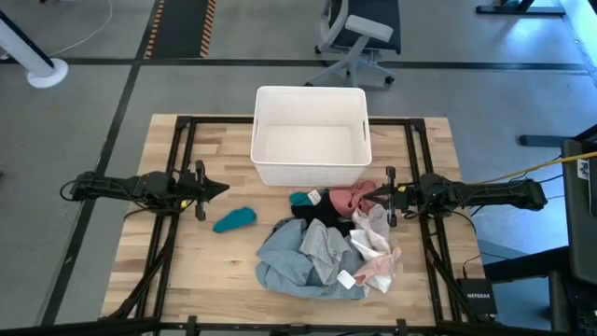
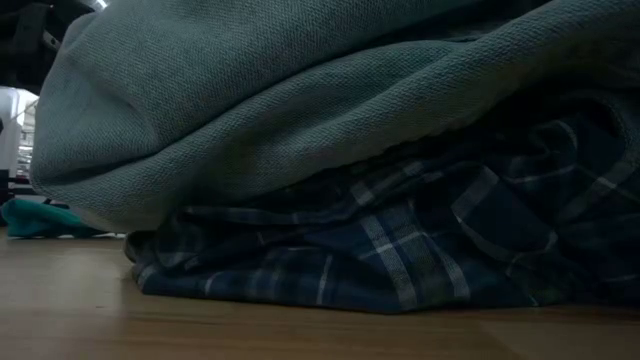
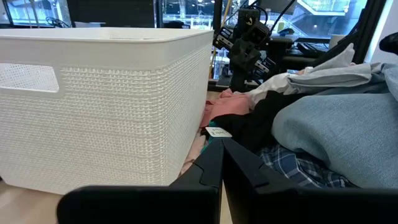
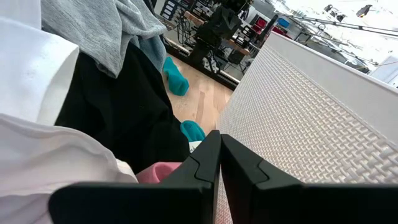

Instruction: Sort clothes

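Both arms low, level over table; left gripper (image 1: 221, 189), right gripper (image 1: 377, 193) jaws closed, empty.

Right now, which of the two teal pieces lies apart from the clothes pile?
The teal piece near the left gripper: it lies alone on bare wood, while the other teal piece touches the pile beside the bin.

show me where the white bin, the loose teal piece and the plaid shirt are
white bin (image 1: 311, 172): high view, front wall.
loose teal piece (image 1: 234, 219): high view, its middle, lying apart from the pile.
plaid shirt (image 2: 400, 250): low view, folds under the grey-blue shirt (image 2: 300, 90).
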